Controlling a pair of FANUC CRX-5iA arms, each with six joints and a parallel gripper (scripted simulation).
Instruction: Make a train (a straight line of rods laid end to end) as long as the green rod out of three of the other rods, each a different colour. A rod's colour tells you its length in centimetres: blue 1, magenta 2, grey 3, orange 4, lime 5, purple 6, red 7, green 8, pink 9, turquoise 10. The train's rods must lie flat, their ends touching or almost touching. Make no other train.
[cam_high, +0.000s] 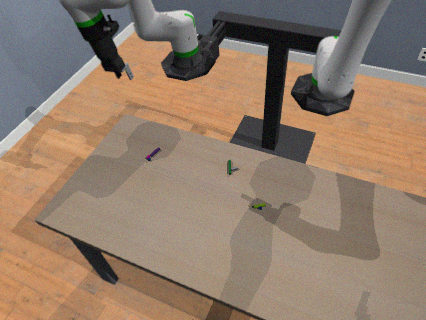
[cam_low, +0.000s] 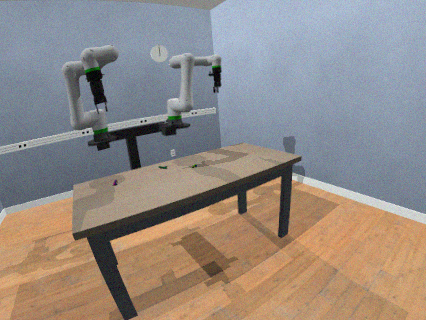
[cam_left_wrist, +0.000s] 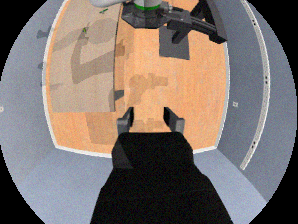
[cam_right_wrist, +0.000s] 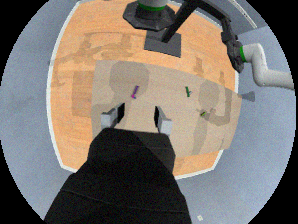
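A purple rod (cam_high: 155, 151) (cam_low: 115, 183) (cam_right_wrist: 136, 90) lies on the table with a magenta piece (cam_high: 148, 157) (cam_right_wrist: 133, 96) at one end and a small dark blue spot beside it. A green rod (cam_high: 229, 167) (cam_low: 163, 167) (cam_right_wrist: 188, 91) lies further along, a short grey rod (cam_high: 234, 168) close against its side. A lime rod (cam_high: 258, 206) (cam_right_wrist: 202, 114) lies beyond, a dark blue piece (cam_high: 260, 208) by it. My right gripper (cam_high: 124, 74) (cam_low: 102, 109) (cam_right_wrist: 139, 110) is open and empty, high above the table's level. My left gripper (cam_low: 216, 91) (cam_left_wrist: 148, 113) is open and empty, high up.
The wooden table (cam_high: 175, 240) (cam_low: 200, 185) (cam_left_wrist: 95, 97) carries the rods in three separate groups. The black stand (cam_high: 274, 95) of the arms rises behind its back edge. Arm shadows fall across the table top, one over the lime rod.
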